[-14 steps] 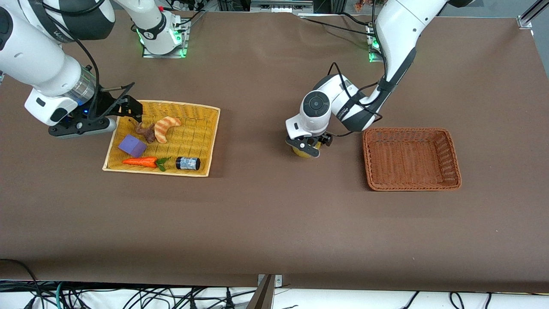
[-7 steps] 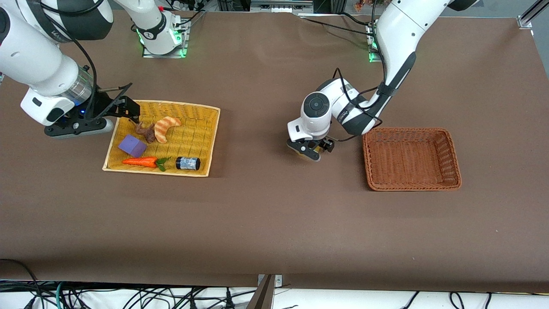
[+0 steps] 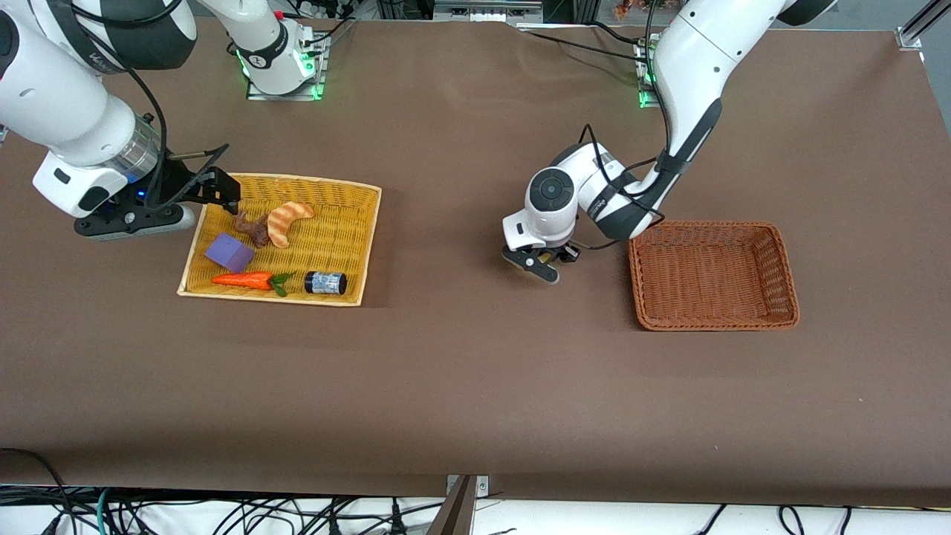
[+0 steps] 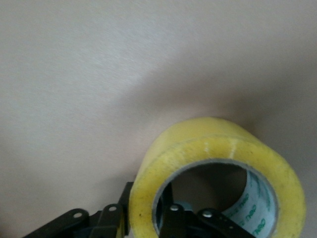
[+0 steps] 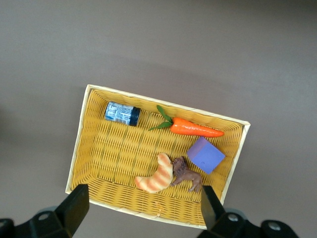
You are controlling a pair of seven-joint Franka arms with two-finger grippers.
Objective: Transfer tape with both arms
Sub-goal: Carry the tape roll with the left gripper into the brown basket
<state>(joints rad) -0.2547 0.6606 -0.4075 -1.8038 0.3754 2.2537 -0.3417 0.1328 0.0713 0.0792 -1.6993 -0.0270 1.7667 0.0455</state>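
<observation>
Tape being clamped in left gripper, one finger inside the grey core, the other outside the yellow wall; roll still on brown table, near centre of front frame, only a sliver of yellow visible under the wrist there. Brown basket at centre right of front frame, just beside that gripper toward the left arm's end of the table. Right gripper at upper left of front frame, over the rim of yellow tray, fingers spread wide and holding nothing, tips framing the lower corners of the right wrist frame. Inside the tray: striped croissant toy touching a small brown figure, purple block beside them, orange carrot with green leaves along the edge nearer the front camera, dark labelled jar lying on its side just beside the carrot's leaves.
</observation>
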